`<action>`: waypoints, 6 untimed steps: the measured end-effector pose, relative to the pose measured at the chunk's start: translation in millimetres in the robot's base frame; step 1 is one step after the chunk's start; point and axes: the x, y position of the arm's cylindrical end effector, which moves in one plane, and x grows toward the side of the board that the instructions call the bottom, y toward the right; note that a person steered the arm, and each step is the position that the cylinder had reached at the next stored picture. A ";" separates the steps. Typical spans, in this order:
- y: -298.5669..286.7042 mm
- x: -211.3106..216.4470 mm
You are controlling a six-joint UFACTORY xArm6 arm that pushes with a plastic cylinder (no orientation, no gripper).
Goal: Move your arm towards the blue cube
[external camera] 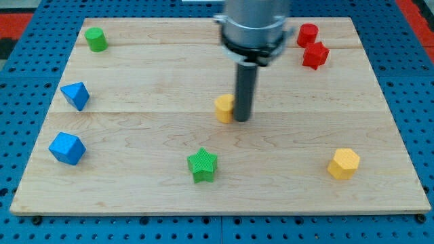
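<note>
Dark upright rod, my tip [243,119] touching yellow block [224,108]

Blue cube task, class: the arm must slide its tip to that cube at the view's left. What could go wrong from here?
1. My tip touches the yellow block on its left; heading left would likely shove it along.
2. The blue pyramid sits just above the blue cube; aiming high could hit the wrong block.

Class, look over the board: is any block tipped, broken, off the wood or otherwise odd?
Nothing stands out. All eight blocks sit whole on the wooden board. My tip rests right beside a small yellow block at the middle, far from the blue cube at the view's left.
</note>
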 end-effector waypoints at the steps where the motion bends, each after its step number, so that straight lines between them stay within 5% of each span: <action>1: -3.9 1.4; 2: -31.1 66.0; 4: -170.5 3.0; 6: -273.6 21.0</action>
